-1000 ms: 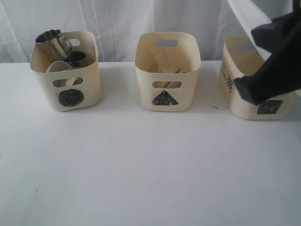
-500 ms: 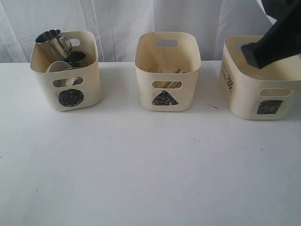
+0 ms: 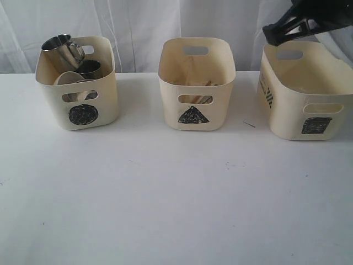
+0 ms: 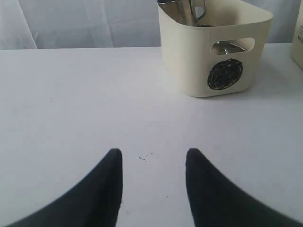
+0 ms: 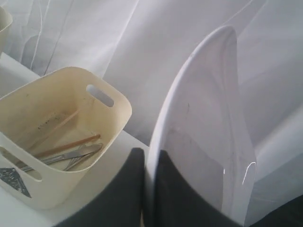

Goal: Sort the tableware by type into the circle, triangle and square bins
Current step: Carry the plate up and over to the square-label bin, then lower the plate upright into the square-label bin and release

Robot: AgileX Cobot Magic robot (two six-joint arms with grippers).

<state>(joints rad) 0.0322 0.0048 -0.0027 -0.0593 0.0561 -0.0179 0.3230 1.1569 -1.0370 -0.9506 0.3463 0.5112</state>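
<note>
My right gripper [image 5: 150, 156] is shut on the edge of the large white plate [image 5: 208, 118], which stands upright against the curtain. In the exterior view this gripper [image 3: 271, 30] hangs above the back left rim of the square bin [image 3: 287, 113]; the plate cannot be made out there. The triangle bin [image 3: 220, 105] holds wooden chopsticks [image 5: 66, 145] and metal cutlery [image 5: 71, 155]. In the circle bin [image 3: 107, 105] lie a steel mug [image 3: 60, 49], a steel bowl [image 3: 91, 67] and a small white bowl [image 3: 67, 78]. My left gripper [image 4: 152, 153] is open and empty over the table, short of the circle bin [image 4: 189, 66].
The three bins stand in a row near the back of the white table [image 3: 176, 199]. A white curtain [image 3: 138, 22] hangs behind them. Small dark specks dot the tabletop.
The right arm has moved from in front of the square bin to above its back left rim. The bins and the left gripper have not moved.
</note>
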